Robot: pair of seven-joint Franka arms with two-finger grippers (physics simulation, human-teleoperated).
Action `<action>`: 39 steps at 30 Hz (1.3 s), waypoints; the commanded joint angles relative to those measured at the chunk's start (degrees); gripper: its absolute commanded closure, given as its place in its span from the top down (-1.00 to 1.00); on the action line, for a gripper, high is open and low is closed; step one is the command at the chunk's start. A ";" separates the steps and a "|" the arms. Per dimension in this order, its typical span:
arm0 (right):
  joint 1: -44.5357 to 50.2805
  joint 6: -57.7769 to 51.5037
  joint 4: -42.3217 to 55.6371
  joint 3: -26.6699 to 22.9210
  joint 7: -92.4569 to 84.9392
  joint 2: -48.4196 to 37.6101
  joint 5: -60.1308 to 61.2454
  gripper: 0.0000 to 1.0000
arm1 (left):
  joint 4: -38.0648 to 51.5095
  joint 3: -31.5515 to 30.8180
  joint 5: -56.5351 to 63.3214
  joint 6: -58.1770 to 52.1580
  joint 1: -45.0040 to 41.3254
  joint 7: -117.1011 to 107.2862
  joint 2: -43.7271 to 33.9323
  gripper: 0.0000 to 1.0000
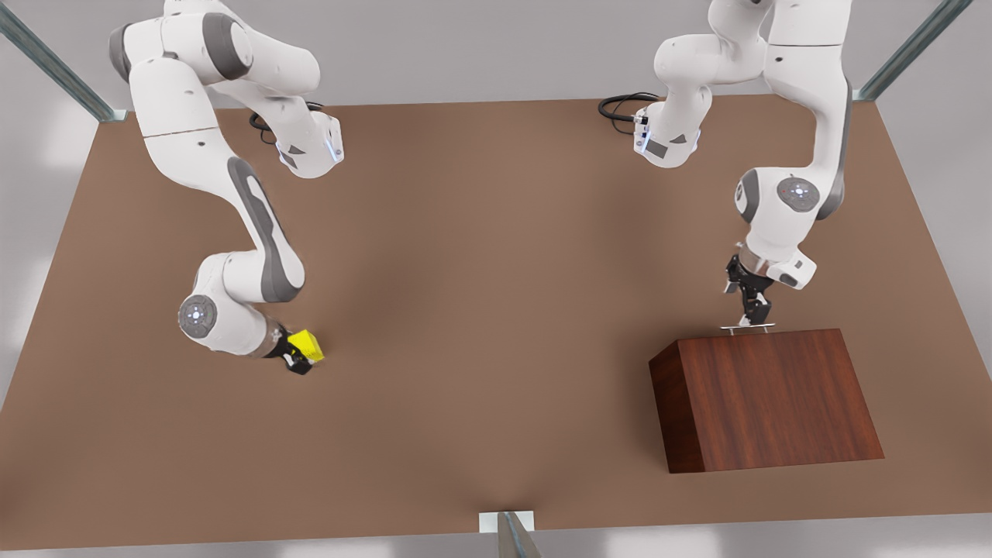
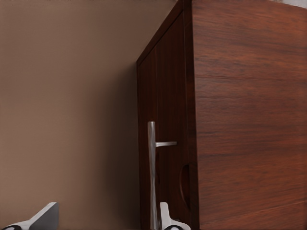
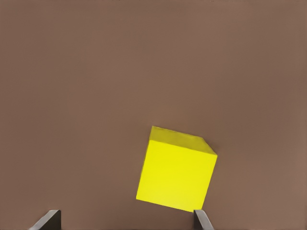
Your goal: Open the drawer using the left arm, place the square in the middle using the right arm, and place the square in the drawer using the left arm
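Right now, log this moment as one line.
left gripper: open, at drawer handle | right gripper: open, by square | drawer: shut

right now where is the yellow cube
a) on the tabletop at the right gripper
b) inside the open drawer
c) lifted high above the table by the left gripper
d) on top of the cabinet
a: the yellow cube sits on the tabletop at the right gripper, whose open fingers are not yet around it, far from the cabinet, where the left gripper is at the handle.
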 commanded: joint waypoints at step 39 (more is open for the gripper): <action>11.77 1.24 -2.46 0.36 12.80 -2.15 -0.05 0.40 | -3.52 -0.04 1.91 -8.22 1.20 -1.32 -3.31 1.00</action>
